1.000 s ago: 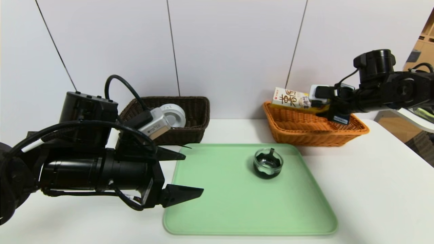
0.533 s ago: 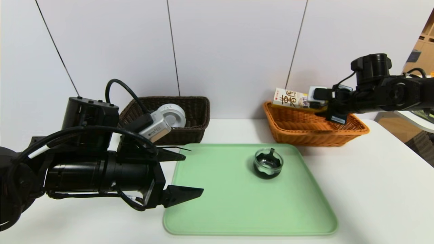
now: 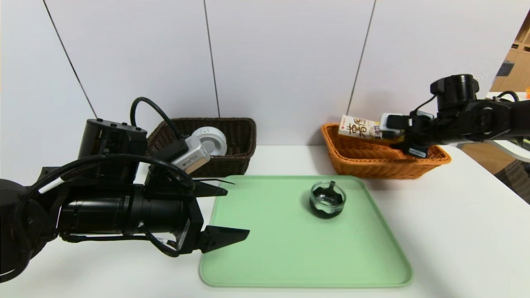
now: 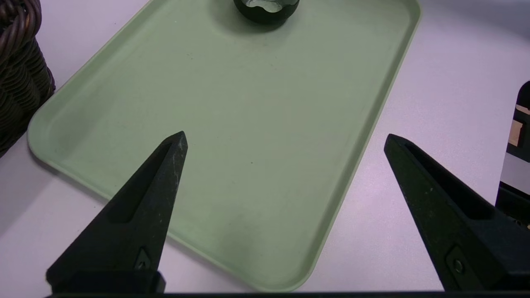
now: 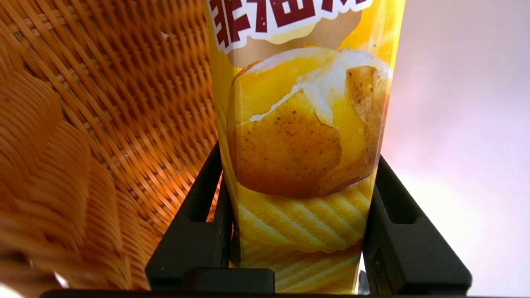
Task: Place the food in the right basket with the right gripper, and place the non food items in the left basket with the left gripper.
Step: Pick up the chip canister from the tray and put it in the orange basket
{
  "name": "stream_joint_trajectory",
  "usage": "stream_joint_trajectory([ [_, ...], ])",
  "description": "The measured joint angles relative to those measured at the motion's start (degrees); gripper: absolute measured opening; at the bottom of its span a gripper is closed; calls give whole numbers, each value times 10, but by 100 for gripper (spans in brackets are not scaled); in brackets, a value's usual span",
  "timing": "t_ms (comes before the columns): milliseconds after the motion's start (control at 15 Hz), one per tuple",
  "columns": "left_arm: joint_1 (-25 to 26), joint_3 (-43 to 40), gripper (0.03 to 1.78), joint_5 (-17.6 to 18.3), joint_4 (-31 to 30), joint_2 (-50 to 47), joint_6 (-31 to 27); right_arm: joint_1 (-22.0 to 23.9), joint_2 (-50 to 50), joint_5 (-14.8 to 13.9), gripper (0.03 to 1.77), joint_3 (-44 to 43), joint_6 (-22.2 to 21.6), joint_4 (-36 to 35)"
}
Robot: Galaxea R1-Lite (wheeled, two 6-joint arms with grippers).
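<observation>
My right gripper (image 3: 395,133) is shut on the yellow snack box (image 3: 359,127), holding it over the back of the orange wicker basket (image 3: 372,163); the right wrist view shows both black fingers (image 5: 194,223) pressed on the box (image 5: 302,140). The small glass dish (image 3: 327,199) stands on the green tray (image 3: 290,256), and its near edge shows at the top of the left wrist view as dish (image 4: 265,6). My left gripper (image 3: 236,213) hangs open over the tray's left edge, empty. The white tape roll (image 3: 211,140) lies in the dark brown basket (image 3: 236,136).
The tray (image 4: 256,124) lies at the middle of the white table in front of the two baskets. The dark basket's wall (image 4: 18,78) stands close to the tray's corner. A white wall rises right behind both baskets.
The right gripper has lowered and tilted the snack box down toward the orange basket, shifting slightly right. The left gripper stays open in nearly the same place.
</observation>
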State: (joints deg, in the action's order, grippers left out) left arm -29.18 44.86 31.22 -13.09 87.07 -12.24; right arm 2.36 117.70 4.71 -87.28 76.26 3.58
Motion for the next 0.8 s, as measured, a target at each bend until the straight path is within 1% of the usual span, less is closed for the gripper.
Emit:
stream_joint_trajectory([
  [267,0,0,169,0,0,0,0,2,9,-1,83,-2,-1,0],
  [400,0,0,169,0,0,0,0,2,9,-3,103,-3,-4,0],
  [533,0,0,169,0,0,0,0,1,9,-4,118,-3,-5,-1],
  [667,0,1,169,0,0,0,0,0,7,-3,131,-4,-9,2],
  [800,0,1,169,0,0,0,0,-2,3,-3,139,-13,-24,7],
])
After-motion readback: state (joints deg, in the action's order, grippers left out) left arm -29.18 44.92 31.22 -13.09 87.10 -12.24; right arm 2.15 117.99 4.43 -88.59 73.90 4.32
